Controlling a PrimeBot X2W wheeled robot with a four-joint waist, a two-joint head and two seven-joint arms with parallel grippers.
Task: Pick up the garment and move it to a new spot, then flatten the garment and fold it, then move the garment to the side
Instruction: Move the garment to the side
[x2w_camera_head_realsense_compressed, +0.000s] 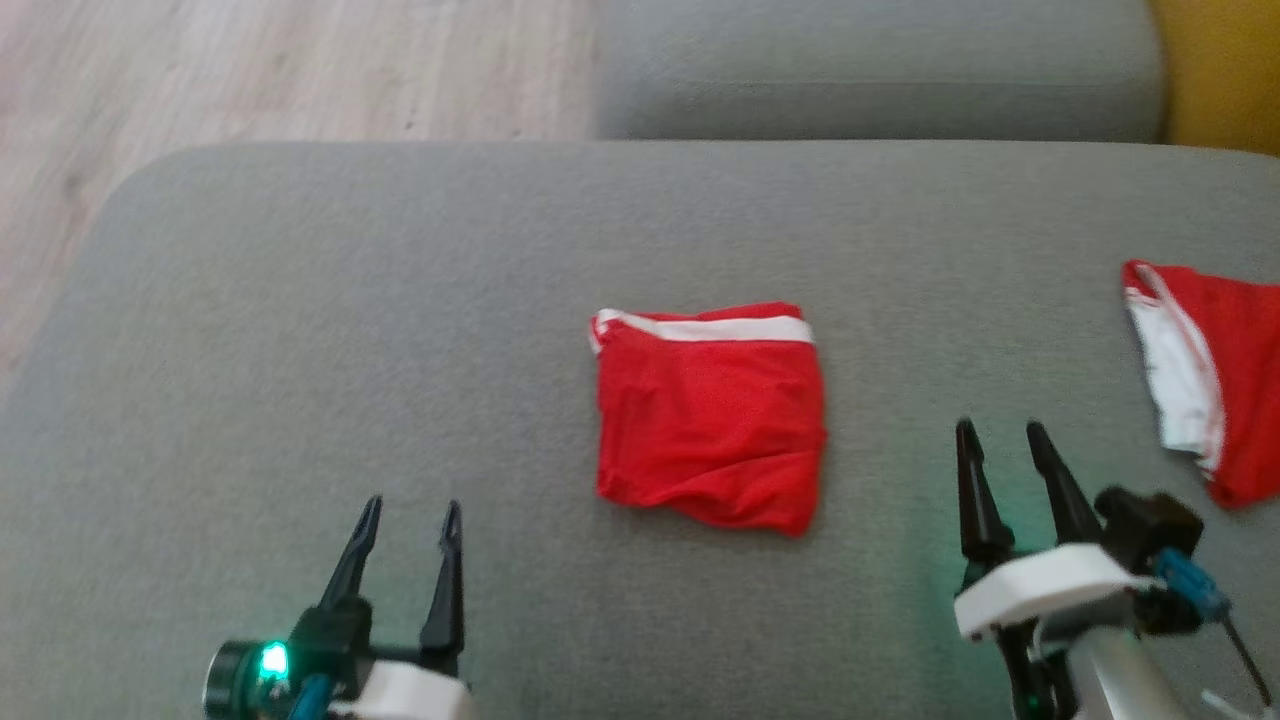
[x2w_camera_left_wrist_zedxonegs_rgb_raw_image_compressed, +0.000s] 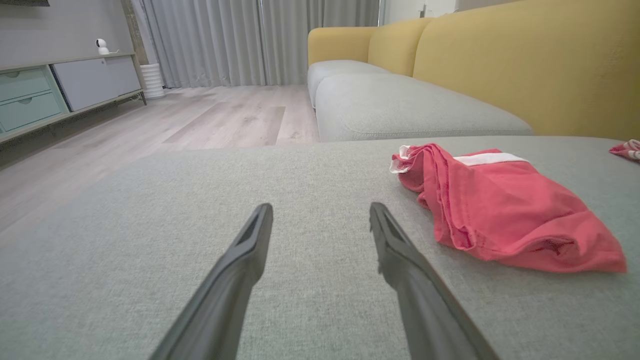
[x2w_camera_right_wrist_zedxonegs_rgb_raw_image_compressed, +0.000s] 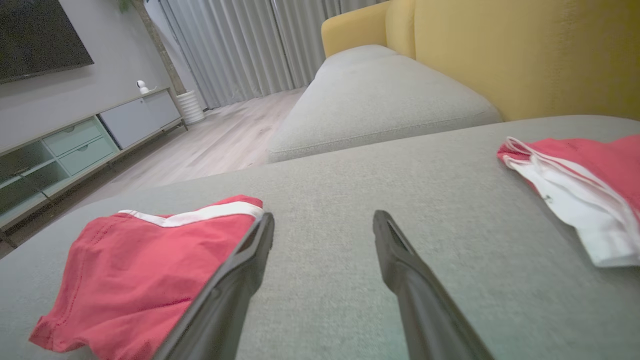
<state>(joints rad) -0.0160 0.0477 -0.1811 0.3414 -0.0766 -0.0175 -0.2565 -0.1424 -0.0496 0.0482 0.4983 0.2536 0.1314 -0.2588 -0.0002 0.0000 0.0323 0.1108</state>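
hovering, my left tool (x2w_camera_head_realsense_compressed: 412, 503) and right tool (x2w_camera_head_realsense_compressed: 999, 427) both stand parted and empty. the folded red fabric garment with white band (x2w_camera_head_realsense_compressed: 710, 420) lies mid-frame on the grey sofa cushion (x2w_camera_head_realsense_compressed: 300, 350) between them, seemingly nearer the right tool, off to its left.

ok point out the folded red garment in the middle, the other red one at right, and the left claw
folded red garment with white band (x2w_camera_head_realsense_compressed: 710, 430): head view, middle of red cloth
second red and white garment (x2w_camera_head_realsense_compressed: 1250, 350): head view, its red part
left claw (x2w_camera_head_realsense_compressed: 412, 503): head view, midway between its fingertips
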